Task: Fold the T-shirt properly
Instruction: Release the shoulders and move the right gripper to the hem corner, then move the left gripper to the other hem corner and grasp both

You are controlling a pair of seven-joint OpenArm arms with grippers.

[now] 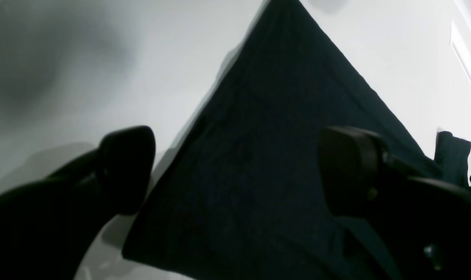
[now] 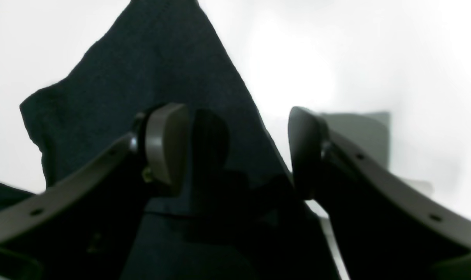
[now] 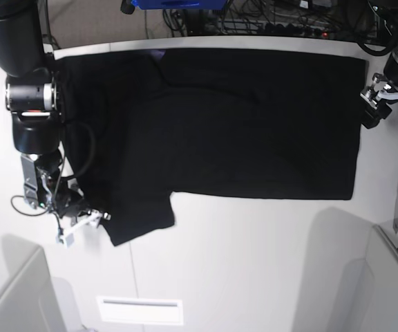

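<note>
White smooth table (image 3: 254, 263) carries the T-shirt (image 3: 240, 117), matte black cloth spread flat along the far edge, one short sleeve pointing toward the near left. Left gripper (image 3: 373, 104) sits at the shirt's right edge, jaws wide apart, holding nothing. Right gripper (image 3: 88, 221) at the sleeve corner, jaws parted, cloth between them ungripped.

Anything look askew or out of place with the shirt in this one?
The T-shirt lies mostly flat on the table, but one sleeve sticks out below its lower edge near the right hand, unfolded. Nothing looks damaged.
</note>
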